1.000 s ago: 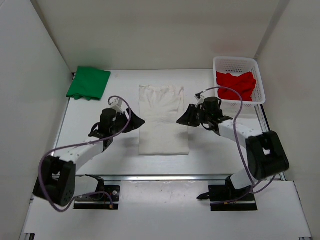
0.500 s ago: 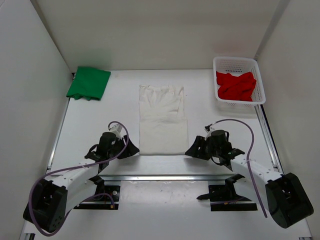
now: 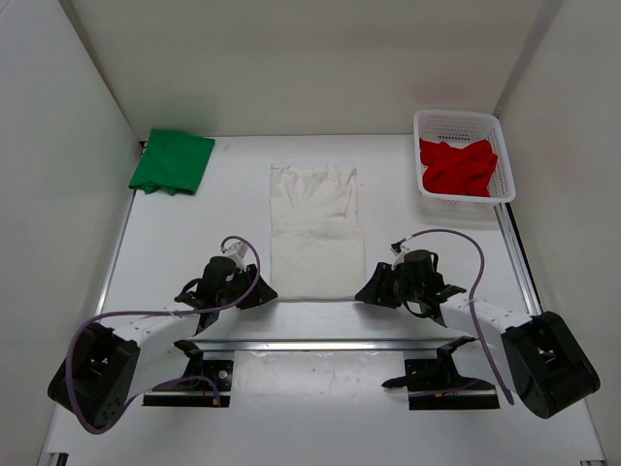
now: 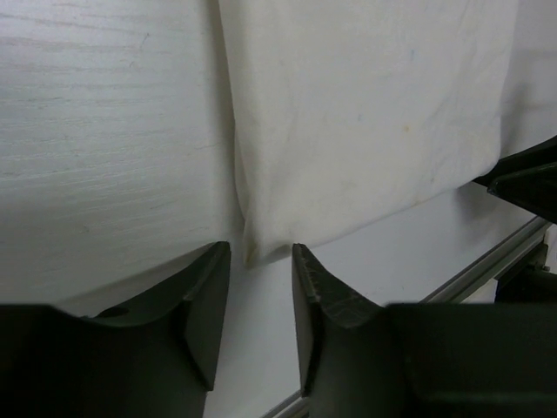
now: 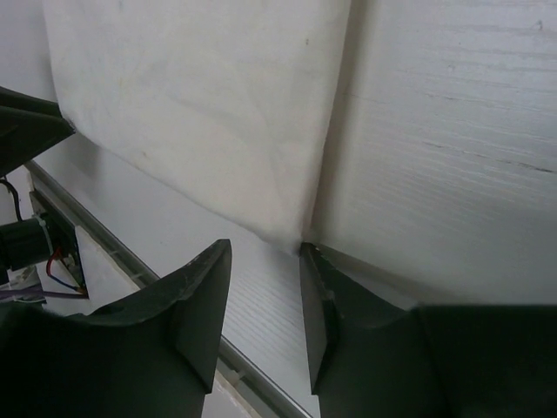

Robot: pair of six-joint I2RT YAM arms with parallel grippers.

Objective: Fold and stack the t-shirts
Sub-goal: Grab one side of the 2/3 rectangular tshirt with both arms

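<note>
Both arms were stretched low near the worktop's (image 3: 184, 228) near edge. The left tool (image 3: 264, 296) and right tool (image 3: 367, 291) were held with jaws apart, one at each near corner of the white t-shirt (image 3: 312, 228), laid mid-worktop. The green t-shirt (image 3: 173, 161) was folded at the far left corner; the red t-shirt (image 3: 456, 167) was heaped in the basket (image 3: 456, 121) at the far right.

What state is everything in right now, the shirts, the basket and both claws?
white t-shirt: sides folded in, lying flat.
green t-shirt: folded.
red t-shirt: crumpled, in basket.
basket: upright.
left gripper: open, at white t-shirt's near corner.
right gripper: open, at the other near corner.
</note>
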